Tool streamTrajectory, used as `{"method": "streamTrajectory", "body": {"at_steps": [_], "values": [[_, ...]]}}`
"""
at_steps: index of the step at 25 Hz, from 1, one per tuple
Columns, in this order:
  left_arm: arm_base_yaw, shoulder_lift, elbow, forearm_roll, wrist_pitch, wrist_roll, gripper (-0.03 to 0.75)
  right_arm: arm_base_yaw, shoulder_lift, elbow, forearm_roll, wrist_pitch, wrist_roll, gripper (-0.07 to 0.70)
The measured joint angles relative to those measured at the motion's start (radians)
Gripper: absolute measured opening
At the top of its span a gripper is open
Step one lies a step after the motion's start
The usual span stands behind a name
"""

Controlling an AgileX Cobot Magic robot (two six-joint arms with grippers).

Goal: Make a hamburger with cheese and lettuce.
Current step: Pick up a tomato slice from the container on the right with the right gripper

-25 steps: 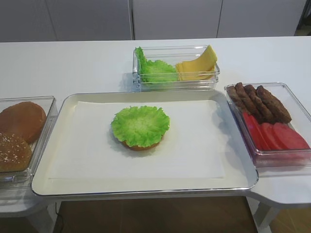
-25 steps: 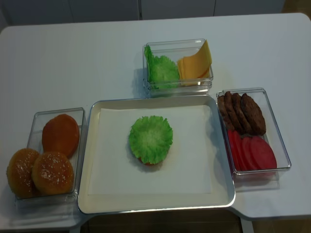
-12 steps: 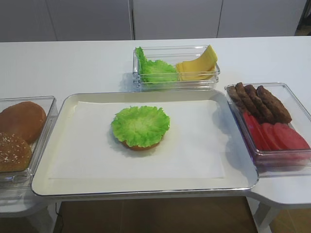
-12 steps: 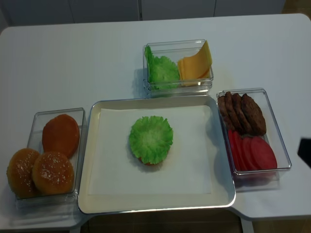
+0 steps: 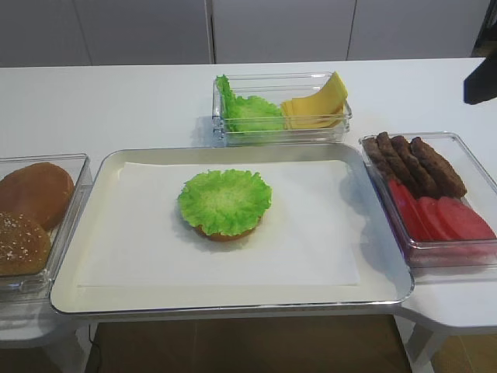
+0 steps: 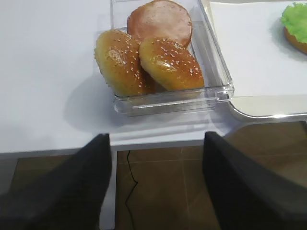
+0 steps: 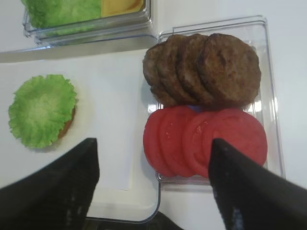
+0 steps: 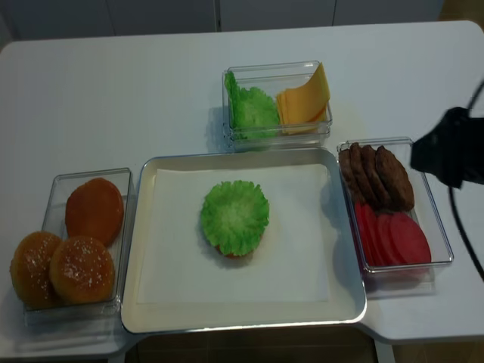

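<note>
Progress is standing at an early stage, judged from the layout. Tray (image 5: 93,233) is carrying a paper sheet, and the hamburger (image 5: 224,203) is sitting near its centre as a bun base under one lettuce (image 8: 234,215) leaf; no cheese, patty or top bun is on it yet. Cheese (image 5: 314,105) slices are waiting in the clear box at twelve o'clock from the tray, beside spare leaves. Patties (image 7: 204,67) and tomato slices (image 7: 206,139) are lying in the box at three o'clock, buns (image 6: 144,60) at nine o'clock. Right gripper (image 7: 153,191) is hovering over the three o'clock box, jaws spread wide, holding nothing. Left gripper (image 6: 156,182) is hanging near the buns, jaws likewise apart and empty. Brands, labels or writing: none is showing anywhere.
</note>
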Motion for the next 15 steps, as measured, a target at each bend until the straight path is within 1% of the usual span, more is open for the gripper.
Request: {"method": "streamTrajectory", "body": {"at_steps": [5,9,11,12,15], "values": [[0.0,0.0,0.0,0.0,0.0,0.0,0.445,0.158,0.141,-0.056,-0.139,-0.002,0.11,0.553],[0.0,0.0,0.0,0.0,0.0,0.0,0.445,0.286,0.238,-0.078,-0.271,-0.002,0.236,0.552],[0.0,0.0,0.0,0.0,0.0,0.0,0.445,0.335,0.276,-0.082,-0.325,-0.002,0.29,0.549],[0.0,0.0,0.0,0.0,0.0,0.0,0.445,0.367,0.298,-0.082,-0.358,-0.002,0.312,0.542],[0.0,0.0,0.0,0.0,0.0,0.0,0.445,0.425,0.342,-0.082,-0.43,0.002,0.383,0.5]]}}
